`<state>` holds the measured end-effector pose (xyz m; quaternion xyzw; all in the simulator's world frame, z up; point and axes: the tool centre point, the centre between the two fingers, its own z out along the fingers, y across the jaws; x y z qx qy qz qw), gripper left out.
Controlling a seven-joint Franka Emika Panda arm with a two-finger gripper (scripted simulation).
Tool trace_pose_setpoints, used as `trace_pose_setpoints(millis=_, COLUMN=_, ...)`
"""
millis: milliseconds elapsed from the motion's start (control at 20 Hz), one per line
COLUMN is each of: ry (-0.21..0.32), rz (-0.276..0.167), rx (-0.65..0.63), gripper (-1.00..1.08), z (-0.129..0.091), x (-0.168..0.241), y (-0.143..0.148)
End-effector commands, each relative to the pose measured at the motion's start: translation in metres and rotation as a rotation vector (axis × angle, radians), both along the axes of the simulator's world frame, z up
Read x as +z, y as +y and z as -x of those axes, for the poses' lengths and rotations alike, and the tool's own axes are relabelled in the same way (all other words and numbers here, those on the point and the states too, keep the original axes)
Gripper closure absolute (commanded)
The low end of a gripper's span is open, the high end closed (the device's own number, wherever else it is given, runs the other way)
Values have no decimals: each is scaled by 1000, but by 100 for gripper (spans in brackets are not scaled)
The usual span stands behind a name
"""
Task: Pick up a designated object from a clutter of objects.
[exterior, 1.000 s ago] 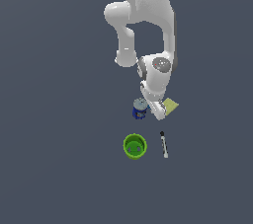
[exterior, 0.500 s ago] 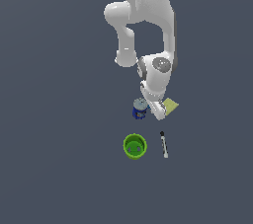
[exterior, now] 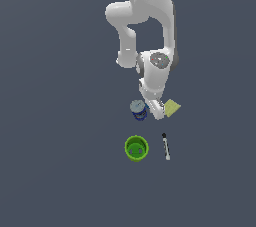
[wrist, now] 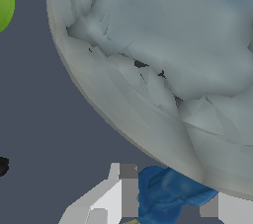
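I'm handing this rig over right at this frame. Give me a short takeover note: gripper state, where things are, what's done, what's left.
Gripper: down low between the dark-blue can and the pale-yellow square. In the wrist view a bright-blue piece sits between the fingers; contact not clear.
Others: green cup and pen lie apart, nearer the camera.
Done: approach and descent.
Left: confirm the grasp, lift clear of the can.

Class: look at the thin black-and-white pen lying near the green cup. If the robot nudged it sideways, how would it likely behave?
The pen lies flat and looks slender and round, so it would probably roll. It seems straight, likely stiff. Being so thin, it is probably light and might skid toward the green cup.
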<state>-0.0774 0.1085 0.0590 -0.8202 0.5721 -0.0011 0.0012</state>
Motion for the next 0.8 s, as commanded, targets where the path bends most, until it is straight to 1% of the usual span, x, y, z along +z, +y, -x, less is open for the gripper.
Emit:
trace_pose_setpoints(millis=0, ry=-1, rz=0, rx=-1, gripper=108, z=-3, x=13, y=-11)
trace_pose_setpoints(millis=300, ry=0, rz=-1, rx=-1, gripper=108, z=-10, x=56, y=-46)
trace_pose_setpoints(millis=750, ry=1, rz=-4, rx=-1, gripper=108, z=-24, x=139, y=-112)
